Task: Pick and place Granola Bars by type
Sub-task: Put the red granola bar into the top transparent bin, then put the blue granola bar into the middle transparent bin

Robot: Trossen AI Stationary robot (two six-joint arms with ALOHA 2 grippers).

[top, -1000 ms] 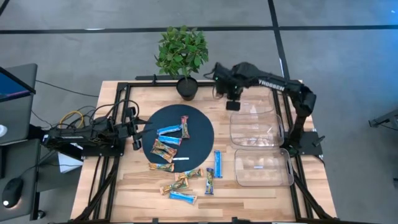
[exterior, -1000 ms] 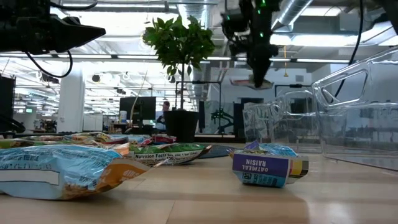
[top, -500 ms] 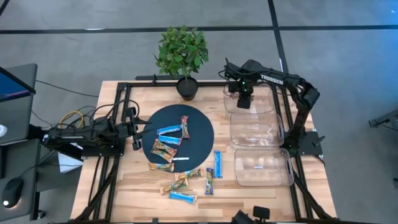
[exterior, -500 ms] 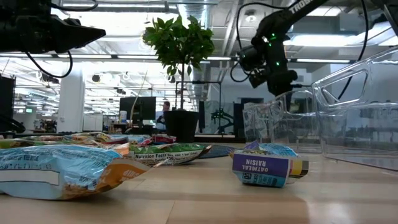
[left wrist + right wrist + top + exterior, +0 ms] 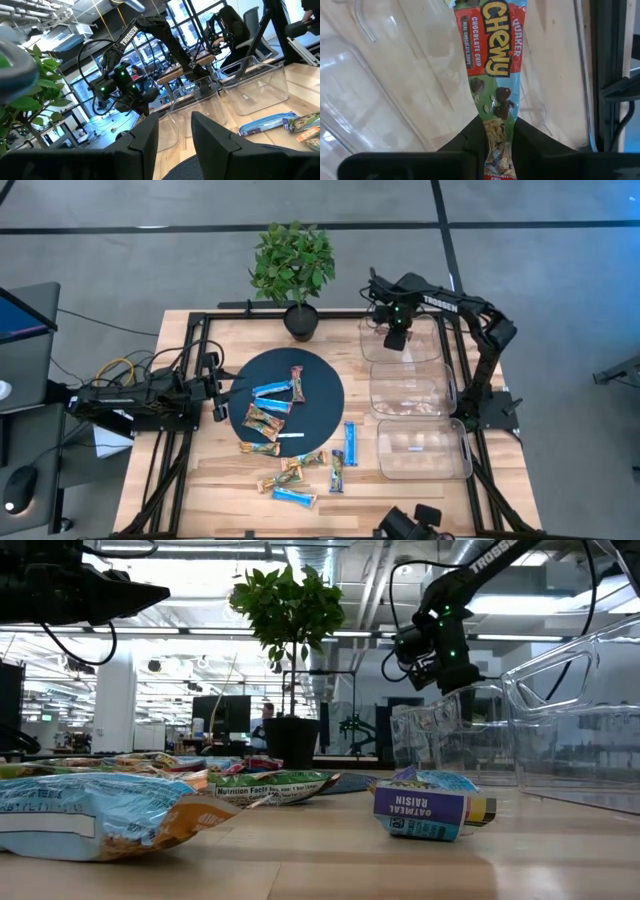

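My right gripper (image 5: 397,340) hangs over the far clear bin (image 5: 425,340), shut on a red Chewy granola bar (image 5: 492,50). Its dark body also shows in the low view (image 5: 452,665). My left gripper (image 5: 222,395) waits open at the left edge of the dark round plate (image 5: 320,405). Its fingers stand apart (image 5: 175,135) and touch nothing. Blue (image 5: 271,390), red (image 5: 297,384) and brown-green (image 5: 262,420) bars lie flat on the plate. More bars lie on the wood near it, among them a blue one (image 5: 350,443) and another blue one (image 5: 293,497). My right gripper pinches the red bar between its two fingers near one end (image 5: 496,131), coming from above and pointing down. The bar lies across the fingers' line, sticking out sideways from their tips, roughly level. Its far end leaves the wrist view, so I cannot tell whether it touches the bin.
Two more clear bins stand in a row toward the near edge, the middle one (image 5: 435,405) and the near one (image 5: 450,465). A potted plant (image 5: 293,265) stands at the far edge. A thin white strip (image 5: 290,437) lies on the plate. A person (image 5: 230,25) sits beyond the table.
My right gripper has carried the red bar toward the table's right, from beside the far bin's left wall to over the bin, tipping as it went. It has stayed shut on the bar. The bars on the plate and the wood have not moved.
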